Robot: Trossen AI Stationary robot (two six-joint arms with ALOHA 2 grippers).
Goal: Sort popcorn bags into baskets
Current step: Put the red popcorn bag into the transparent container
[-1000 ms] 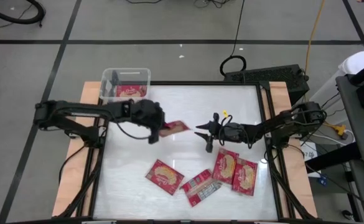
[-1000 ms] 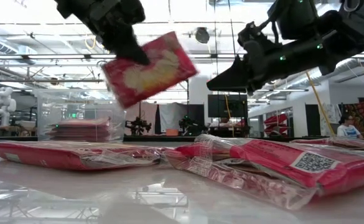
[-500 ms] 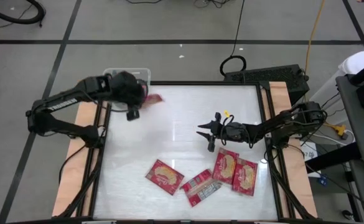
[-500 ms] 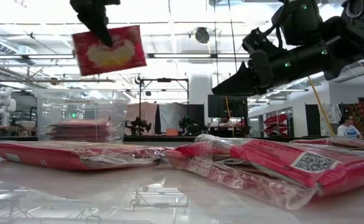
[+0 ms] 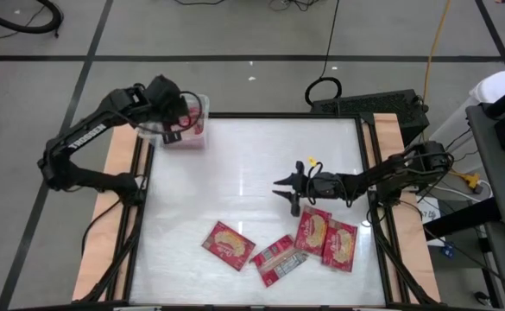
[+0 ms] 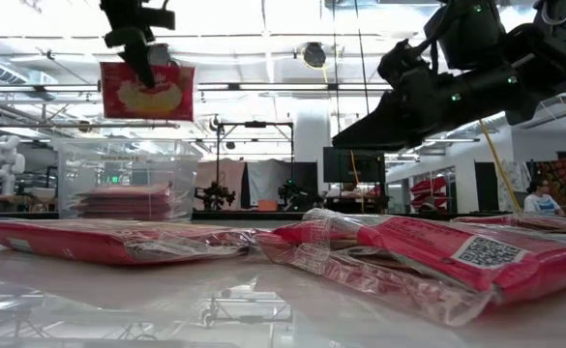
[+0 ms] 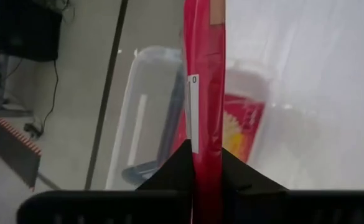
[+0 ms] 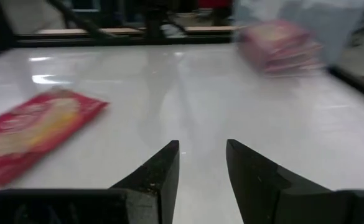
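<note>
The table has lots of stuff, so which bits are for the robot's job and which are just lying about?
For the job:
held red packet
clear bin
four packets on the table
left pincer

Just lying about:
black box behind the table
yellow cable

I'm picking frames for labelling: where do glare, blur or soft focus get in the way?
High view: glare whitens the glossy white table. Low view: bright ceiling lights behind, nearest red popcorn packets soft. Right wrist view: the clear plastic bin is blurred. Left wrist view: the edge-on red packet held is sharp, the bin behind soft.
</note>
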